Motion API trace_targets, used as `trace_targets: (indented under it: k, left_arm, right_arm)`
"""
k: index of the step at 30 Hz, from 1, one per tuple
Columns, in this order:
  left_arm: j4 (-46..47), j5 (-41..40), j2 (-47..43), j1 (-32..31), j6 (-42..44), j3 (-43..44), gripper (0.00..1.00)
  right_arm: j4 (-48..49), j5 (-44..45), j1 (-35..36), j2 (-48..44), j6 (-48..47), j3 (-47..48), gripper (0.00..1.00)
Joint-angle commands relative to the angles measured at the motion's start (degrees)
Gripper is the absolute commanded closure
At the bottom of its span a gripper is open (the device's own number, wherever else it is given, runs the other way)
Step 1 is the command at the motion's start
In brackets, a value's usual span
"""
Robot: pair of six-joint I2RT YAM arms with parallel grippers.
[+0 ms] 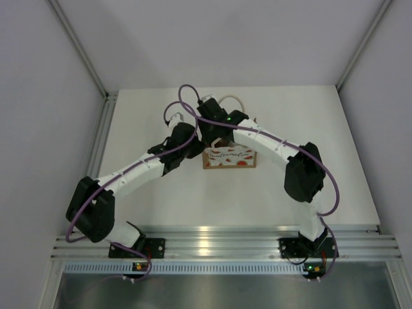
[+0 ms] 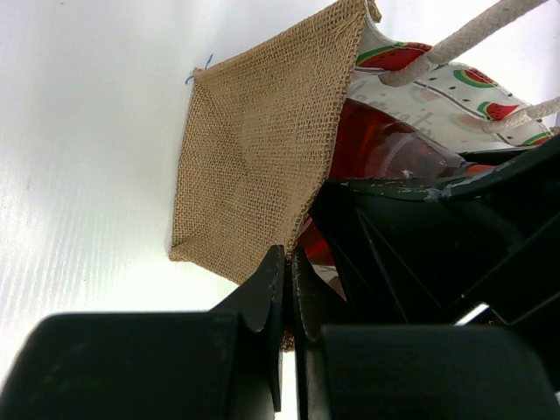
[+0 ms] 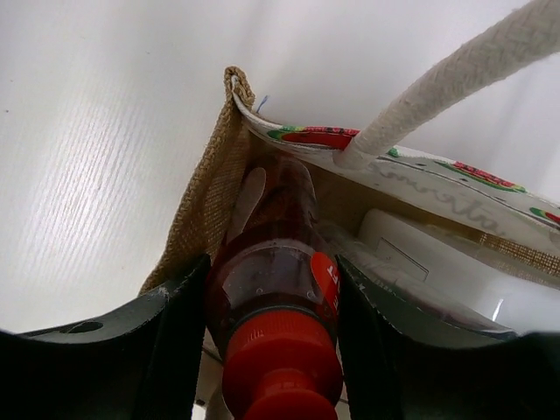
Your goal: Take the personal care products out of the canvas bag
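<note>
My left arm runs from its base at the near left corner, elbow out wide, forearm angled in toward the middle of the worktop (image 1: 161,199). My left tool (image 2: 289,255) is closed to a sliver, and the burlap side edge of the canvas bag (image 1: 230,158) is pinched between its fingers.

The bag stands toward the far middle of the worktop, printed panel facing the near edge. There is bare surface to its left, its right and in front of it. The walls and frame rails lie well apart from it on both sides.

My right arm rises from the near right corner, bends at a high elbow and reaches left over the bag's mouth. My right tool (image 3: 273,262) is partway closed, one finger pressed on each side of the red bottle (image 3: 276,219). The cap points back at my wrist and the bottle's lower body sits inside the bag's corner. A white container (image 3: 411,249) lies in the bag just beside it, under the rope handle (image 3: 455,79).
</note>
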Motion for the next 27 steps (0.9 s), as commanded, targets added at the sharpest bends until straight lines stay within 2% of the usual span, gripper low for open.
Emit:
trace_targets:
  k: [1, 27]
  left_arm:
    - [-4.74, -1.46, -0.6, 0.11, 0.62, -1.73, 1.0]
    - [-4.74, -1.11, 0.1, 0.11, 1.23, -1.29, 1.0]
  right_arm:
    - [1.03, 6.12, 0.63, -7.44, -3.0, 5.35, 1.0]
    - [0.32, 6.56, 0.54, -13.51, -7.04, 10.01, 1.0]
